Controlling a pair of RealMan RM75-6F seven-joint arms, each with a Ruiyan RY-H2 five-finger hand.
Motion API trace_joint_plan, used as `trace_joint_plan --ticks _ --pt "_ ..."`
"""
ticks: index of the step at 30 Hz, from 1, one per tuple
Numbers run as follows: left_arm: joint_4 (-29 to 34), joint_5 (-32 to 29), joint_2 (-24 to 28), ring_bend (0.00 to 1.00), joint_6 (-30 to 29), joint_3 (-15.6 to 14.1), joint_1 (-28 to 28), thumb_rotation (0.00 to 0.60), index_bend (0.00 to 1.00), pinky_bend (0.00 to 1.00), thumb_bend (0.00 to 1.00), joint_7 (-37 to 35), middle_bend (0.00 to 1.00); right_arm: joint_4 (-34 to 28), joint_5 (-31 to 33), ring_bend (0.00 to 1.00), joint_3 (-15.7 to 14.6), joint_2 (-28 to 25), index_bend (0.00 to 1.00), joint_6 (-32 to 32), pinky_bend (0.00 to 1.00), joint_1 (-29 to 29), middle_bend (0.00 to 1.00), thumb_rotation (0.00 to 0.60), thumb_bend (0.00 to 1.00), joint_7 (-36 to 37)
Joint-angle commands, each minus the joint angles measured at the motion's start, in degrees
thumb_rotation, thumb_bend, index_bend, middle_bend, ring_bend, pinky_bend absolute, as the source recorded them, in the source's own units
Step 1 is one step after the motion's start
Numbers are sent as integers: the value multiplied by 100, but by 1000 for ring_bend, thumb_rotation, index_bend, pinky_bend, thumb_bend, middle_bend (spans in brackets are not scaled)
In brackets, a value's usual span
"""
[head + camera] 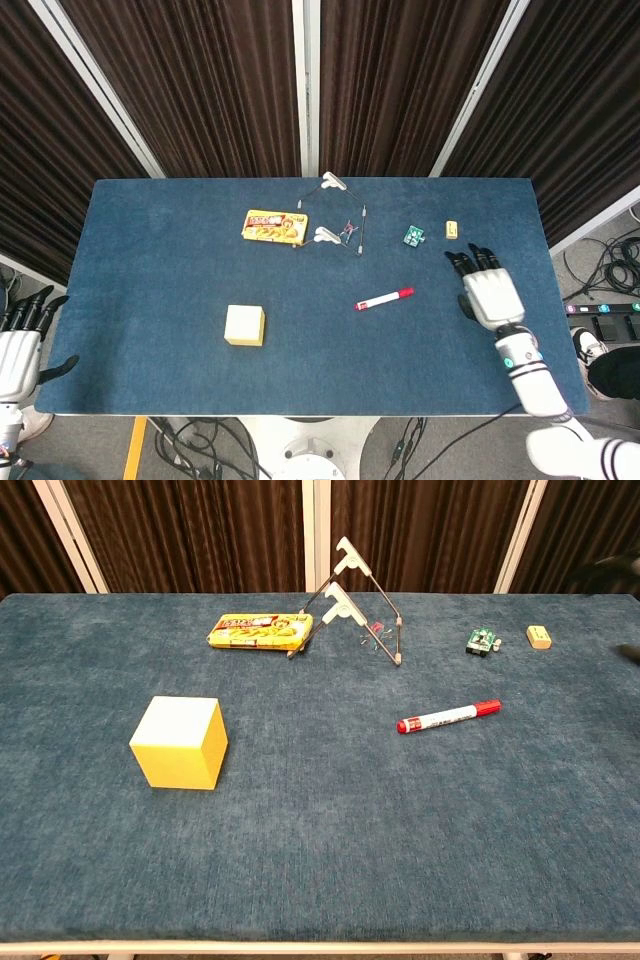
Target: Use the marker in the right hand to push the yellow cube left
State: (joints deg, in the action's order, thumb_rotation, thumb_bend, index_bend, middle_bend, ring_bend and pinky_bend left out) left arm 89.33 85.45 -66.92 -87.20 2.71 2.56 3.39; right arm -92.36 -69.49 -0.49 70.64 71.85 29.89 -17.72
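The yellow cube (245, 325) (180, 742) stands on the blue table (150, 250), left of centre. A red and white marker (384, 298) (448, 716) lies loose on the cloth to the cube's right, with nothing touching it. My right hand (487, 291) hovers well to the right of the marker, near the table's right side, fingers spread and empty. My left hand (22, 345) hangs off the table's left edge, fingers apart and holding nothing. The chest view shows only a dark blur of the right hand at its right border.
A yellow snack packet (274, 226) (260, 632) lies at the back. Beside it stand thin metal rods with white clips (340, 225) (345, 600). A small green part (414, 235) (484, 641) and a tan block (452, 230) (539, 635) sit at the back right.
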Motion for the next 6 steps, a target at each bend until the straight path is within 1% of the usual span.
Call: trace_joint_plan --ticks 1,6 --pt "27 -20 -4 131 22 21 25 600 213 143 36 33 177 -177 -1114 0 -523 -689 76 1255 86 -1051 144 600 327 1105" --pt "98 -15 -18 131 46 36 65 600 213 143 36 100 177 -84 -1637 0 -764 -736 75 1988 82 -1696 142 600 327 1371"
